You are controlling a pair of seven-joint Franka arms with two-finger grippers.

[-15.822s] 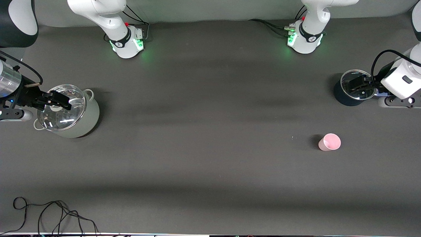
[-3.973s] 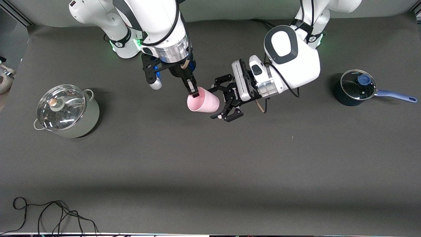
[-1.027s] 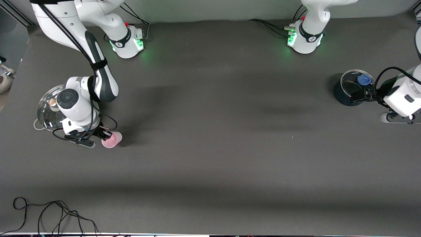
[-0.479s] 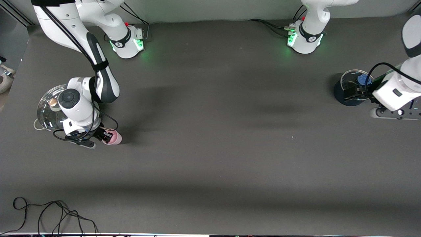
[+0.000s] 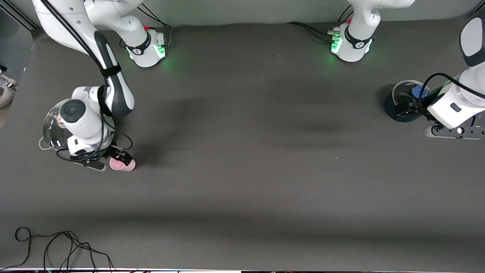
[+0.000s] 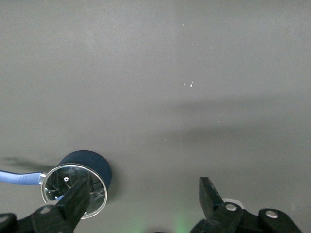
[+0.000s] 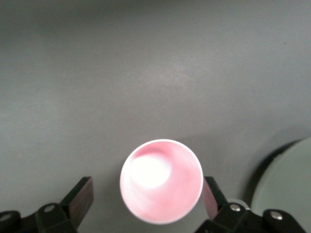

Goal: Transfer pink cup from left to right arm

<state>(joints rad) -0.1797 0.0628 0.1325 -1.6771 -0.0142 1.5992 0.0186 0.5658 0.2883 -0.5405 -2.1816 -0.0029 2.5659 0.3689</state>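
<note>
Pink cup point(image 5: 122, 165) shown on the dark table point(image 5: 242, 170) toward the right arm's end, just beside the lidded stockpot point(image 5: 48, 131) and nearer to the front camera than it. The right gripper point(image 5: 120, 156) is positioned about the cup. In the right wrist view the cup point(image 7: 161, 180) is seen mouth-on between widely parted fingers point(image 7: 80, 194): one finger stands clear of the wall, and the other lies just beside the rim or touches it. No clamping is evident, so the cup is judged to be released or about to be.

The left gripper point(image 5: 407, 108) is held over the blue saucepan point(image 5: 394, 113) at the left arm's end, spread wide with nothing between its fingers. That arm is taken to be waiting.

Step in hand: the cup lies at the right arm's end of the table, so the handover is judged complete and the set-down all but finished. A straight lift of the right gripper is called for next, with the fingers kept apart so that the rim is not caught and the cup tipped.

Materials:
- The cup is a smooth, thin-walled, tapered tumbler without a handle, and it is light enough to be knocked easily.
- The table covering is matt and dark grey.
- The stockpot is pale and carries a glass lid.
- The saucepan point(image 6: 92, 165) is dark blue, with a glass lid point(image 6: 73, 189) and a long handle.
</note>
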